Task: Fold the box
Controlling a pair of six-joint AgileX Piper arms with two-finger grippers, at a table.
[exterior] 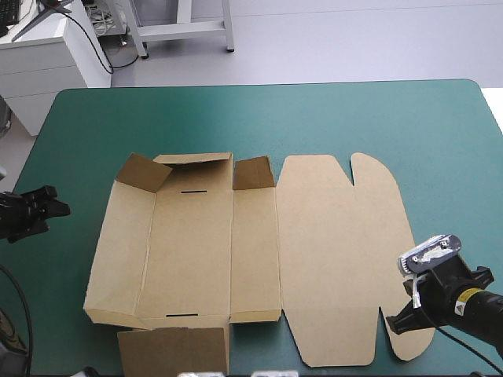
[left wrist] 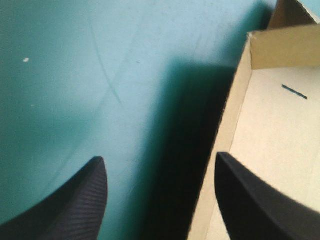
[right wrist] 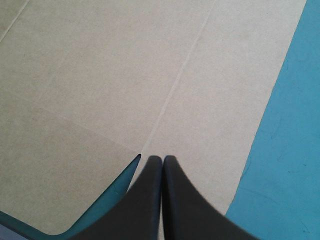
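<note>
**benchrat:** Over the table, high camera first: the brown cut-cardboard box (exterior: pixel 192 251) sits mid-table on the teal-green cover (exterior: pixel 330 118), reaching toward the near edge. Its left wall is raised, and the far wall is up with a corner flap leaning inward. The wide lid (exterior: pixel 330 259) lies flat on the right side, with rounded tabs at its outer corners.

**foldfan:** And the arms?

**benchrat:** The left gripper (exterior: pixel 53 203), two broad black fin-shaped fingers, hangs by the table's left edge, apart from the box. The right gripper (exterior: pixel 395 320), same kind of fingers, is at the lid's near right corner, by the rounded tab.

**foldfan:** What does the left wrist cam say?

**benchrat:** The fingers are spread wide, with cover, shadow and the box's left wall between them. One finger shows against bare cover, the other against the box's pale floor. The raised left wall runs ahead between them, closer to that second finger. There's a thin dark slot (left wrist: pixel 294 92) cut in the floor farther ahead.

**foldfan:** Right wrist?

**benchrat:** The fingers are pressed together into one pointed arch, and I can't see anything caught between them. Flat brown board with crease lines fills most of what's ahead. A strip of cover runs along the lid's edge, and a small wedge of cover peeks out right beside the fingers. I honestly can't tell whether the tips touch the board.
</note>
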